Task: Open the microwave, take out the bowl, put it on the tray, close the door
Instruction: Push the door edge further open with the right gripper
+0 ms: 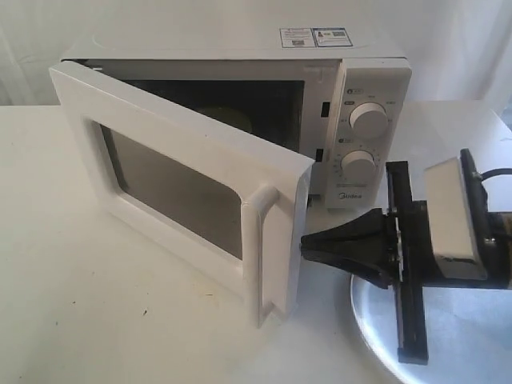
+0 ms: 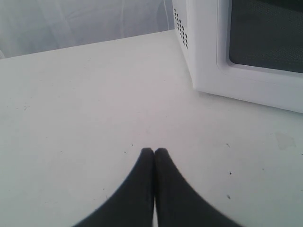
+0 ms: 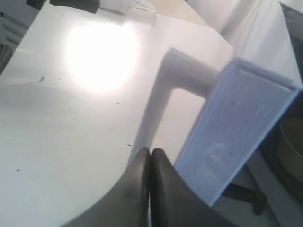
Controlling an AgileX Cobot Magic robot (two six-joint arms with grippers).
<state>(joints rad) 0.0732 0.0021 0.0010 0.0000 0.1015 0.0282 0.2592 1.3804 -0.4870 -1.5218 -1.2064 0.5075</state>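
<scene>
The white microwave [image 1: 240, 50] stands at the back of the table with its door [image 1: 176, 180] swung partly open on the left hinge. The bar handle [image 1: 268, 248] is at the door's free edge. My right gripper [image 1: 304, 248] is shut and empty, its tips right beside that edge, just behind the handle [image 3: 161, 94]. In the right wrist view the gripper [image 3: 151, 152] points along the door's edge [image 3: 236, 123]. A cream rim, probably the bowl [image 3: 289, 146], shows dimly inside the cavity. The silver tray [image 1: 372, 324] lies under the right arm. My left gripper [image 2: 154, 151] is shut over bare table, well away from the door [image 2: 255, 85].
The white table [image 1: 96, 320] stretches to the left and front of the microwave. The control panel with two dials [image 1: 370, 118] is on the microwave's right side. The right arm's body and white camera block [image 1: 452, 212] hang over the tray.
</scene>
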